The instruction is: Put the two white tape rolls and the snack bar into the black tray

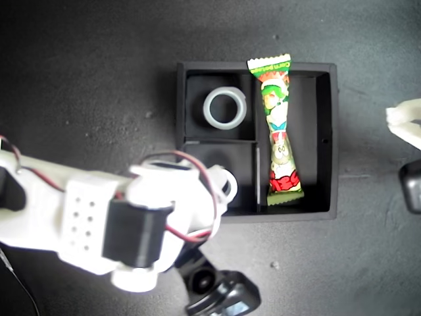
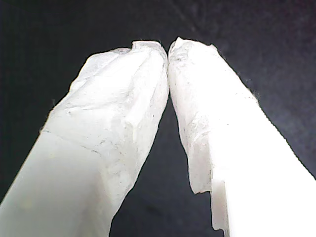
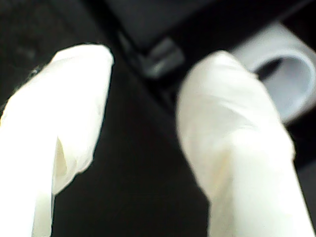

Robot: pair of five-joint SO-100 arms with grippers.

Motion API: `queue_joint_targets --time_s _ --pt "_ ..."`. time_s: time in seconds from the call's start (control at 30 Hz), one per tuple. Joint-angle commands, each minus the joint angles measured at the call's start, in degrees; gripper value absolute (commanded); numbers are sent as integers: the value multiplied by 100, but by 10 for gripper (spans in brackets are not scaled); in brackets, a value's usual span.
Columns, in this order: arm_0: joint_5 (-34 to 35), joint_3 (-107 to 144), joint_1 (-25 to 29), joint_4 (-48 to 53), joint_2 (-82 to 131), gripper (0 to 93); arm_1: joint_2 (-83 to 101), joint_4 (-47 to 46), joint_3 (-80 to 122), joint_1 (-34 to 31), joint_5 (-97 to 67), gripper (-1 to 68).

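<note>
Fingertips (image 3: pixel 79 79) of my second gripper (image 3: pixel 148 64) stood apart with nothing between them. In its wrist view a tape roll (image 3: pixel 291 84) lay flat beyond 1 finger, outside the gap, past a wall of the black tray (image 3: pixel 158 57).

In the exterior view, my second arm reached in from the lower left and covered the nearer small compartment of the tray (image 1: pixel 332 138). 1 tape roll (image 1: pixel 225 108) sat in the farther small compartment. The snack bar (image 1: pixel 279 131) lay in the long compartment, its long axis along the tray and 1 crimped end over the wall.

A white rounded edge (image 1: pixel 228 186) showed beside that arm. I could not tell whether it was the other roll.

My first gripper (image 2: pixel 168 47), tips pressed together on nothing, hung at the exterior view's right (image 1: pixel 404 122), well apart from the tray. My second gripper was much nearer.
</note>
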Motion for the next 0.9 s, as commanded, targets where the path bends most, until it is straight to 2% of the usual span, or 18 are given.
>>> queue_joint_targets --time_s 0.0,0.17,0.43,0.7,0.87 --pt "-9 967 -176 105 1740 9 1837 97 844 114 545 -4" --pt "-167 2856 -422 -167 3199 1 3586 88 2355 176 1292 -4" --pt "-387 7813 -1204 -1942 6873 1 4676 308 3604 176 1986 -5" --pt "-1020 11786 -1160 -3173 10134 0 5933 439 4948 18 2004 -5" --pt "-1415 13131 -940 -3226 11505 0 5933 431 5572 9 2074 -5"
